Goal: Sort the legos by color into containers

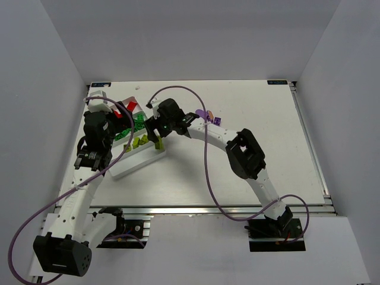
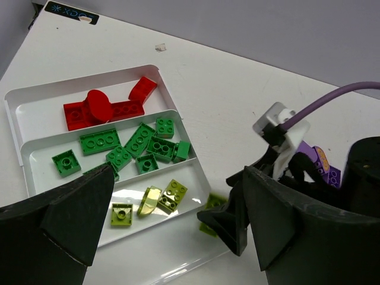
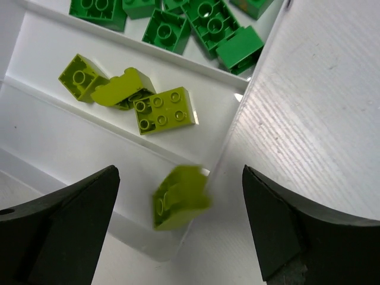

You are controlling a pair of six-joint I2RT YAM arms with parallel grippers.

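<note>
Four yellow-green bricks (image 3: 163, 111) by my count: three lie in the tray's (image 2: 41, 113) third compartment, one of them rounded. The blurred brick (image 3: 178, 205) is at the fourth compartment's end wall, between my right gripper's (image 3: 179, 181) fingers and touching neither; can't tell if it's landed. Right gripper is spread wide, holding nothing. Left gripper (image 2: 178, 178) is also wide and empty, hanging over the tray. Red bricks (image 2: 98, 107): three or four, bunched so hard to split, in the end compartment. Green bricks (image 2: 140, 138): eight clear in the next one, maybe a ninth behind my left finger. Purple bricks (image 2: 329, 173): at least two on the table (image 1: 267, 148), off the tray, partly hidden. Handling, my read: light, hard, stiff plastic with slick walls. Pinch low across two flat side walls. Avoid the studs and the rounded top, which would likely squirt out.
</note>
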